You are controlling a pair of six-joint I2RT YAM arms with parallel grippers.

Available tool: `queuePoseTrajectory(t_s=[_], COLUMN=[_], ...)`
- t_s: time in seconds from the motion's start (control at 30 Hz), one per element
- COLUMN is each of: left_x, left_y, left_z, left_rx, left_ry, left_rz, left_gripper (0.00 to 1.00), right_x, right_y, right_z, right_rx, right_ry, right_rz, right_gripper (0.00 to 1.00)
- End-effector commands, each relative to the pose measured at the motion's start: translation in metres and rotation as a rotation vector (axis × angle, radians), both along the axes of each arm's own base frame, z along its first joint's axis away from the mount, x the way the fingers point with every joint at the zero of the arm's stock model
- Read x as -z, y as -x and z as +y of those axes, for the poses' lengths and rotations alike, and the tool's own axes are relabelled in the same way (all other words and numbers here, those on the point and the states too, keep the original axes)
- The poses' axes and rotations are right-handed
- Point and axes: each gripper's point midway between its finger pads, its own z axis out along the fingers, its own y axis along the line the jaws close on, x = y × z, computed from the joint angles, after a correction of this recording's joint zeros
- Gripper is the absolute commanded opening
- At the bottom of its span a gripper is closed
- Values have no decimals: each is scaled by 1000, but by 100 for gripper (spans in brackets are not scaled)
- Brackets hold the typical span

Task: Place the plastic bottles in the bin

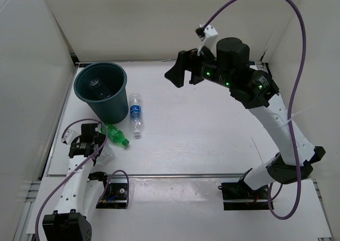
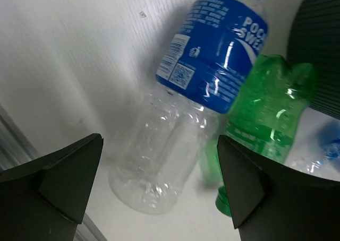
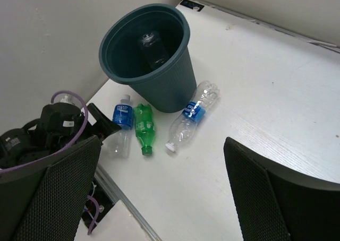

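We face a blue-labelled bottle (image 2: 218, 55) and a green bottle (image 2: 265, 113) beside the bin (image 3: 170, 87).
Our left gripper (image 2: 159, 145) gapes wide before them; our right gripper (image 1: 185, 76), raised, is spread wide too.

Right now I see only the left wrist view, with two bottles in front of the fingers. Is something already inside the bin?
Observer: Yes, one clear bottle lies inside the bin.
Operator: How many bottles lie outside it?
Observer: Three: the blue-label bottle at the left gripper, the green bottle, and a second blue-label bottle on the green one's other side, beside the bin.
Operator: Where is the right arm?
Observer: The right gripper hangs open and empty, high over the far middle of the table.
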Motion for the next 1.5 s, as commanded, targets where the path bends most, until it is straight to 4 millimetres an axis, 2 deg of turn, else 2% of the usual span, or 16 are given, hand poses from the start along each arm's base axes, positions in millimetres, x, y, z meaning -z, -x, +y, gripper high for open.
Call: queuePoseTrajectory(t_s=[0.0, 0.2, 0.33, 0.4, 0.53, 0.63, 0.73, 0.77, 0.83, 0.9, 1.0, 1.07, 1.2, 1.3, 1.37, 1.47], left_x=[7, 51, 49, 37, -25, -114, -162, -196, -226, -271, -308, -313, -306, -297, -288, -265], left_y=[-16, -14, -15, -15, -13, -6, 8, 5, 0, -27, -78, -103, -169, -200, -213, -217], left_z=[0, -7, -3, 1, 9, 25, 35, 39, 45, 51, 53, 54, 43, 19, -3, -7], left_rx=[50, 54, 40, -11, -135, -196, -236, -234, -197, -147, 5, 64, 179, 283, 375, 357], left_ry=[18, 152, 157, 169, 151, 53, -18, -49, -109, -172, -256, -283, -321, -389, -423, -442], left_rz=[-70, -40, -44, -74, -217, -386, -421, -481, -518, -642, -756, -759, -679, -609, -570, -505], left_gripper=[100, 96, 59, 54, 56, 56, 53, 52, 52, 54, 56, 56, 57, 58, 61, 64], right_x=[-9, -15, -14, -14, -12, -12, -11, -11, -11, -11, -10, -9, -1, 2, 5, 10], right_y=[2, 4, 2, 2, 3, 3, 4, 4, 7, 7, 8, 7, 1, 0, -2, -2], right_z=[-17, -23, -24, -24, -25, -25, -22, -22, -20, -20, -22, -20, -15, -11, -10, -8], right_rx=[-2, -1, 9, 9, 9, 9, 0, 0, -21, -21, -21, -21, -21, -30, -30, -39], right_ry=[-29, -32, -31, -31, -24, -24, -25, -25, -29, -29, -28, -29, -21, -24, -22, -17], right_rz=[-2, -15, -17, -17, -10, -10, 5, 5, 9, 9, 10, 9, 17, 17, 20, 28], right_gripper=[100, 100, 100, 100, 100, 100, 100, 100, 100, 100, 100, 100, 100, 100, 100, 100])
